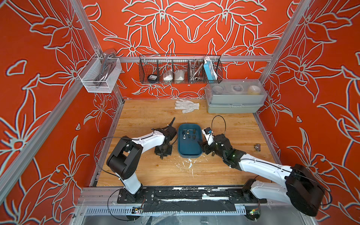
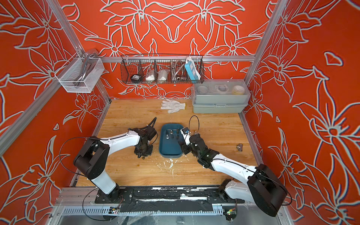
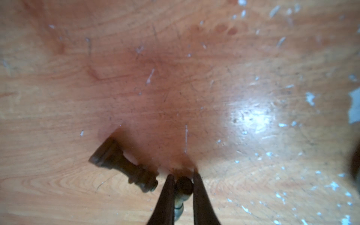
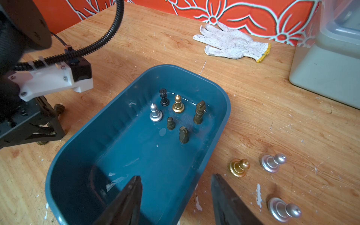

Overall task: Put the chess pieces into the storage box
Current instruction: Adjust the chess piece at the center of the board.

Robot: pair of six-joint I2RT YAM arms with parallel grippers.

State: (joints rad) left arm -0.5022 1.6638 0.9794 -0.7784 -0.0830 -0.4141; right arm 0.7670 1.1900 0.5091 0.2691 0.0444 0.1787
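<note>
Two left fingers (image 3: 170,187) pinch the round head of a dark piece (image 3: 184,187), pressed on both sides, low at the tabletop (image 3: 194,78). A second dark piece (image 3: 124,167) lies on its side just beside them, not touching. In both top views this arm sits low just beside the blue box (image 1: 190,153), on the left arm's side.

Right fingers (image 4: 134,192) are spread wide with nothing between them. One hangs over the near end of the box, the other outside its rim.

Six pieces stand upright in the box's far end:
- black piece (image 4: 164,97)
- gold piece (image 4: 178,104)
- silver piece (image 4: 155,113)
- tall brown piece (image 4: 199,112)
- stubby brown piece (image 4: 170,123)
- notched brown piece (image 4: 183,134)

Three more sit on the wood just outside the box near the right fingers: gold pawn (image 4: 238,166), silver pawn (image 4: 272,161), nearer silver pawn (image 4: 284,211). These are upright too.

White glove (image 4: 231,44) lies near the back wall, well apart from the box, and a grey bin (image 4: 321,74) sits in the back corner.
</note>
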